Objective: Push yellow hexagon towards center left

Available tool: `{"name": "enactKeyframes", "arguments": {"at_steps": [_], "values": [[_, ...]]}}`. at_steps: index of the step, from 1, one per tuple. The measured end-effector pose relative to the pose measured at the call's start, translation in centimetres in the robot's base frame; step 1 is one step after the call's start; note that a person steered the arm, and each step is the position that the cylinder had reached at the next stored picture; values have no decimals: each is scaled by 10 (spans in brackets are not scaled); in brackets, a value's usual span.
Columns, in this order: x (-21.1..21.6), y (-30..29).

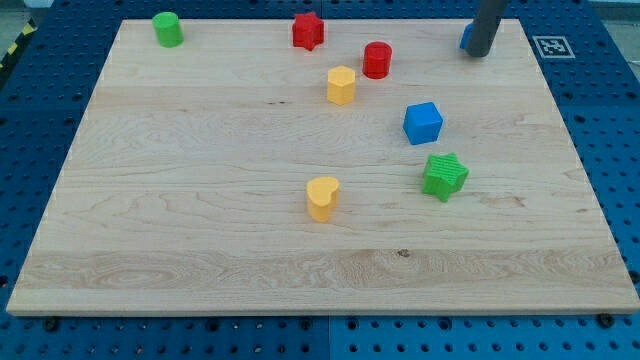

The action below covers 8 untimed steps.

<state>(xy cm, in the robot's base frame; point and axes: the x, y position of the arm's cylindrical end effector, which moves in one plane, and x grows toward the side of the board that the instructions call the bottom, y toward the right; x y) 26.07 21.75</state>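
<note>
Tip (479, 54) sits at board's (200, 240) top-right edge, right of yellow hexagon (341, 85); no tool fitted.

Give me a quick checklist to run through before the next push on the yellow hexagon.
1. Yellow hexagon in view, upright: ok.
2. My tip touching the hexagon: not ok; it sits far off at the view's top right.
3. Tip on the hexagon's right side for a leftward push: ok, though distant.
4. Straight path from tip to hexagon: not ok; the red cylinder stands between them.
5. Board left of the hexagon free of blocks: ok.
6. Blue block behind the rod, touching it or not: cannot tell.
</note>
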Motion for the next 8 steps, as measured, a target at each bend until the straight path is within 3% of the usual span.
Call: {"name": "enactKeyframes", "arguments": {"at_steps": [6,8], "values": [[5,-31],[82,-11]]}}
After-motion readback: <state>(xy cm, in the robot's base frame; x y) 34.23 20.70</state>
